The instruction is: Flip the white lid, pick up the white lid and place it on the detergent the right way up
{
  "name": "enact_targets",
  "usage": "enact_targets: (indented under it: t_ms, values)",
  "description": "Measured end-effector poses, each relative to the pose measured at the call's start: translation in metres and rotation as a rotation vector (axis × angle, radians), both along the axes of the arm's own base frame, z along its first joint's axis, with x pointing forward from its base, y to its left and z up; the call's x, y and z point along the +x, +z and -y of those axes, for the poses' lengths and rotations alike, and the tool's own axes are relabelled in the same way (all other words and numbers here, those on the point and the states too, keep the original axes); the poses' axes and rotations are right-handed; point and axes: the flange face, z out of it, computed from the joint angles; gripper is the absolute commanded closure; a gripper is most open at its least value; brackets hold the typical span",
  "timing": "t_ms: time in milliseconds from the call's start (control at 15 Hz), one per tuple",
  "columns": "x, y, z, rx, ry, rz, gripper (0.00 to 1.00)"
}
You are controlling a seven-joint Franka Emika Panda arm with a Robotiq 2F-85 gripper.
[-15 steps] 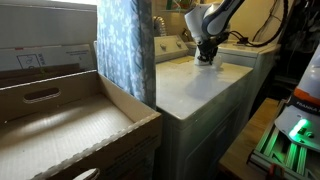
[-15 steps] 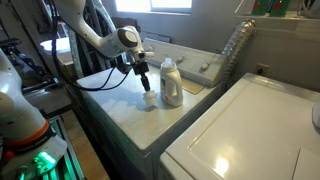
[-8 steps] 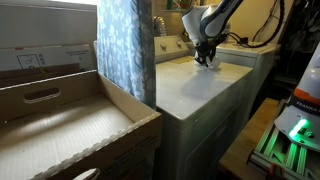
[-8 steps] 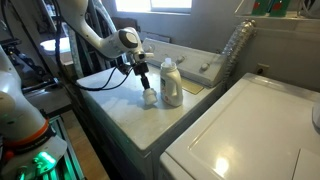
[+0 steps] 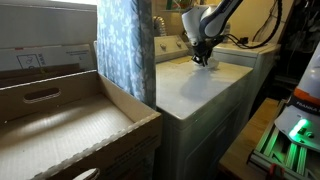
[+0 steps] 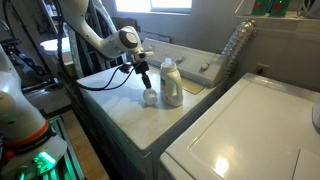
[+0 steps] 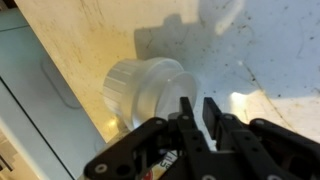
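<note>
The white lid [image 7: 146,88] is tilted on its side on the speckled white washer top [image 6: 112,95], its ribbed wall showing in the wrist view. My gripper [image 7: 197,108] is part open, just over the lid. In an exterior view the lid [image 6: 150,97] sits just under my gripper [image 6: 147,86], close beside the detergent [image 6: 172,82]. The detergent is a cream bottle with a label and stands upright with a bare neck. In an exterior view my gripper [image 5: 203,57] reaches down at the far end of the washer; the lid is a small white shape just under it there.
A second white machine [image 6: 250,135] stands next to the washer. A ribbed vent hose [image 6: 235,48] leans at the back. A large cardboard box [image 5: 60,125] and a patterned curtain [image 5: 125,45] stand near the washer's close end.
The lid has shifted slightly up and toward the detergent under my gripper, and has tipped. The arm has barely moved.
</note>
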Motion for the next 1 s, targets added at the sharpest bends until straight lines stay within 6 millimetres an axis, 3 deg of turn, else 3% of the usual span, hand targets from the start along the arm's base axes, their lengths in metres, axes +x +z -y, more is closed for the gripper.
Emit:
enact_targets:
  t_ms: [133, 267, 400, 733, 1000]
  values:
    - [0.004, 0.002, -0.003, 0.025, 0.013, 0.032, 0.69]
    - [0.008, 0.004, -0.005, 0.054, 0.02, 0.067, 0.45]
    - [0.011, 0.008, -0.007, 0.095, 0.01, 0.103, 0.38]
    - [0.018, 0.024, -0.007, 0.26, -0.126, 0.192, 0.01]
    - [0.019, 0.051, 0.01, 0.388, -0.312, 0.267, 0.0]
